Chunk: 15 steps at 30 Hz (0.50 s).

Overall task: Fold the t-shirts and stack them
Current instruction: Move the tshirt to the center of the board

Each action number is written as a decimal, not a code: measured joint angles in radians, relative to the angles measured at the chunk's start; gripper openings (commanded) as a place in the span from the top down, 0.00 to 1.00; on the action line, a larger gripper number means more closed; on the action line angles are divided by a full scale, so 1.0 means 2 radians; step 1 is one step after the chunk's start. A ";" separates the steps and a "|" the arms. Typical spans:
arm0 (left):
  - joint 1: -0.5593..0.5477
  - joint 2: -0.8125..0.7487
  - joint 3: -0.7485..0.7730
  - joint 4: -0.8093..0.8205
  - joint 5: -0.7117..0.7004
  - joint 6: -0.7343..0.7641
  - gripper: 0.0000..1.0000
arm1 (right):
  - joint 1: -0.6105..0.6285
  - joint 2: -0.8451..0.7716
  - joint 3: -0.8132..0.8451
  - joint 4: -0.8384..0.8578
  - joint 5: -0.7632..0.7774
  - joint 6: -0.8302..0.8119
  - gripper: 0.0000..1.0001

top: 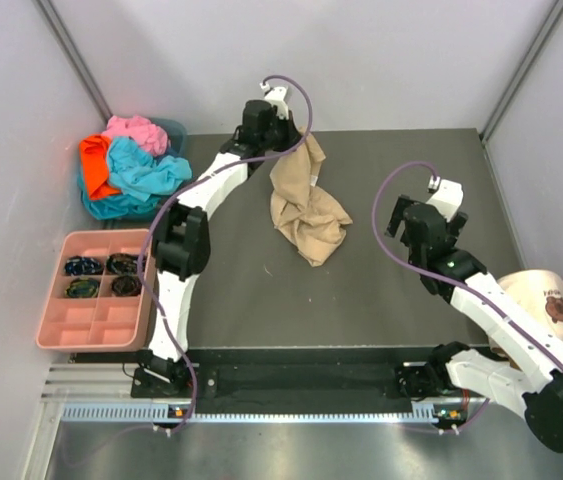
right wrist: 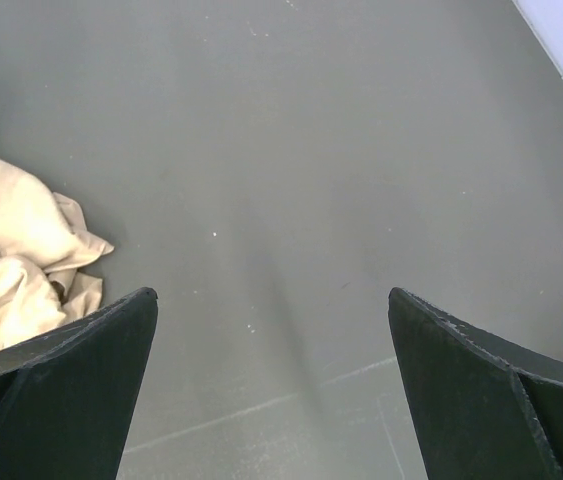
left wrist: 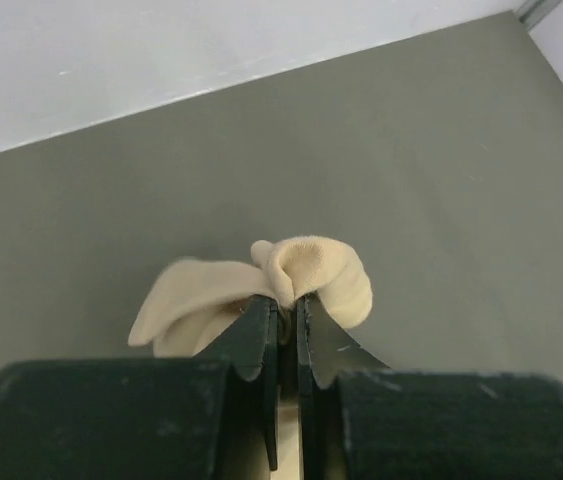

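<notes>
The tan t-shirt (top: 306, 210) hangs crumpled from my left gripper (top: 299, 138) at the back middle of the table, its lower part bunched on the surface. In the left wrist view the left gripper (left wrist: 289, 300) is shut on a fold of the tan t-shirt (left wrist: 319, 268). Turquoise (top: 149, 172), orange (top: 95, 163) and pink (top: 135, 130) t-shirts lie heaped together at the back left. My right gripper (top: 397, 216) hovers open to the right of the tan shirt. The right wrist view shows the right gripper (right wrist: 273, 300) with nothing between its fingers and the tan t-shirt (right wrist: 9, 270) off to its left.
A pink compartment tray (top: 71, 325) with dark items in its far cells sits at the left edge. A cream t-shirt lies at the right edge beside the right arm. A teal bin (top: 173, 130) holds the shirt heap. Walls close the back and sides.
</notes>
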 measured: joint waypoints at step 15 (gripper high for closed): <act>0.096 0.085 0.087 0.049 0.028 -0.057 1.00 | 0.000 0.097 -0.002 0.048 -0.117 -0.026 0.01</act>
